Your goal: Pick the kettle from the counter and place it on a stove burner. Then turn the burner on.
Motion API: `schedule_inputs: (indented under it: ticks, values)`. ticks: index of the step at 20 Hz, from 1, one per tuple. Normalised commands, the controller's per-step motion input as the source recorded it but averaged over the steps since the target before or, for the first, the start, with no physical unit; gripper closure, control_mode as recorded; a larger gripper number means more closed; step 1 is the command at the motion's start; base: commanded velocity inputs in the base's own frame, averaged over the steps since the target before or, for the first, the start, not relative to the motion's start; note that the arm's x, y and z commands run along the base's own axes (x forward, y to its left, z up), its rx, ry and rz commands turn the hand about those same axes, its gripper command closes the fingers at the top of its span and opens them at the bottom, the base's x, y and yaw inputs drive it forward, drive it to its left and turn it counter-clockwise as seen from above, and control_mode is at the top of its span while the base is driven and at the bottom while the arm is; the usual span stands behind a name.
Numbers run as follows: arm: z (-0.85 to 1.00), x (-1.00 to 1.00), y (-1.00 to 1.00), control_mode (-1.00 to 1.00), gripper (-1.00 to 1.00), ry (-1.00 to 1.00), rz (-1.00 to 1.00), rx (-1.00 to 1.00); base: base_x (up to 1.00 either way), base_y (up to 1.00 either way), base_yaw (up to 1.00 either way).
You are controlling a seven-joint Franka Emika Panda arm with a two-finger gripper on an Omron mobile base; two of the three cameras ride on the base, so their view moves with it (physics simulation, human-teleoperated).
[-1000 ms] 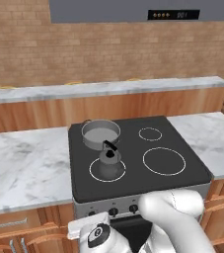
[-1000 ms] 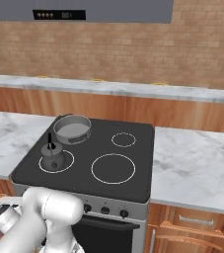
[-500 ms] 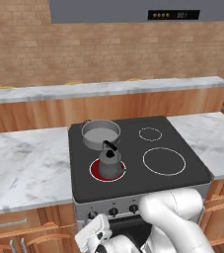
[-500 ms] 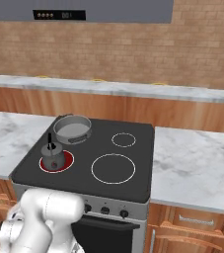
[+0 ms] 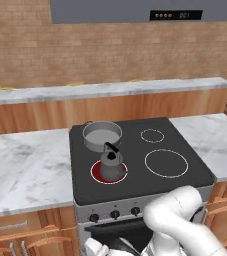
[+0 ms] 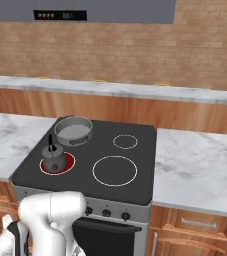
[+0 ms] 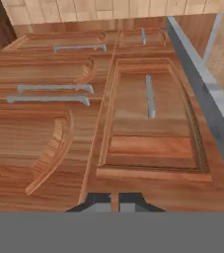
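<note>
Kettle: the kettle (image 5: 111, 166) is small, squat and dark grey, with a black arched handle, a black knob on the lid and a short spout; it stands upright.
Place of kettle: it sits on the stove burner (image 5: 97, 173), the ring at the front left of the cooktop (image 5: 185, 170), just in front of the pot (image 5: 101, 136); seen also from the right base view (image 6: 53, 159).
Burner: the ring under the kettle glows red (image 6: 67, 161), while the other rings are thin white circles.
Cooktop: flat black glass, smooth, with a row of small dark knobs (image 5: 115, 214) on the grey front panel below it.
Pot: wide, grey, straight sides, open top, behind the kettle and close to it, not touching as far as I can see.
Counter: the counter (image 5: 25, 170) is white marble with grey veins on both sides of the cooktop; under it are wooden drawer fronts with a silver bar handle (image 5: 6, 227).
Arm: the white arm (image 5: 177, 220) bends down low in front of the cooktop, below the knobs; its rounded joint shows in the right base view (image 6: 52, 212).
Hand: the hand (image 7: 114, 201) points at wooden cabinet fronts (image 7: 148, 128) with silver bar handles; the two dark fingertips (image 7: 98, 199) stand almost together, with only a thin gap, holding nothing.
Hedge: in the base views the hand is low at the edge and not clear enough to describe.
</note>
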Motion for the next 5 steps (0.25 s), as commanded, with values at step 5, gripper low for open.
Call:
schedule_inputs:
  ticks: [5]
  values:
    - [-0.05,-0.21,0.04,-1.00,1.00,0.08,0.45,-0.43,0.00,0.00,0.00]
